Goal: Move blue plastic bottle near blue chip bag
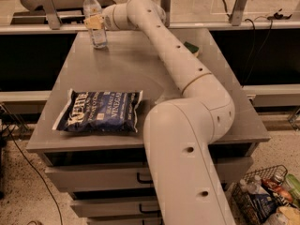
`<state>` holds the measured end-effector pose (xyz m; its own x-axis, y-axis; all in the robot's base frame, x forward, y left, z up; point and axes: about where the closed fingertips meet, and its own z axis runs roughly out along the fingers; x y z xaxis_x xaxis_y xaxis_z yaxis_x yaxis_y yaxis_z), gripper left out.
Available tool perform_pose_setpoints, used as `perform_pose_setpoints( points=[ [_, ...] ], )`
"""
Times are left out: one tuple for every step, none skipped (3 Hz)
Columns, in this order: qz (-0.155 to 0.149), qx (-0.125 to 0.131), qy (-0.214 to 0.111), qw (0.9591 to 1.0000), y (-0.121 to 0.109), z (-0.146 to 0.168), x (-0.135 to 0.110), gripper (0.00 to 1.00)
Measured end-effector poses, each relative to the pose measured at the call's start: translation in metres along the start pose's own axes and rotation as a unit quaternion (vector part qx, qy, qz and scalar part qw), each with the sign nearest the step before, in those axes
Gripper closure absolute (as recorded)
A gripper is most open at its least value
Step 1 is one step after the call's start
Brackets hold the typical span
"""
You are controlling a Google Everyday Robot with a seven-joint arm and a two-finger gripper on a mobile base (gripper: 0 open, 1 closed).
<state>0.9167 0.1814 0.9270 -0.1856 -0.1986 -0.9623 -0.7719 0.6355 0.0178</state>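
The blue plastic bottle (95,31), clear with a white cap, stands upright at the far left corner of the grey table (122,74). My gripper (95,22) reaches across from the right and is shut around the bottle's middle, one tan finger (93,22) showing across its front. The blue chip bag (100,111), dark blue with white lettering, lies flat at the near left of the table, well apart from the bottle. My white arm (187,78) arches over the table's right half.
A green-and-yellow sponge (191,48) lies at the far right of the table, partly behind my arm. Drawers (98,177) sit under the tabletop. A wire basket (267,196) of items stands on the floor at the lower right. A ledge with metal brackets (47,1) runs behind the table.
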Motion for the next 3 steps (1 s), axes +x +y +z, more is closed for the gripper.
perform_pose_setpoints(
  points=[
    [-0.016,-0.014,-0.003,0.9998,0.005,-0.033,-0.011,1.00],
    [-0.055,-0.025,-0.009,0.9981,0.018,-0.078,-0.025,1.00],
    [-0.081,-0.030,-0.011,0.9962,0.035,-0.124,-0.027,1.00]
  ],
)
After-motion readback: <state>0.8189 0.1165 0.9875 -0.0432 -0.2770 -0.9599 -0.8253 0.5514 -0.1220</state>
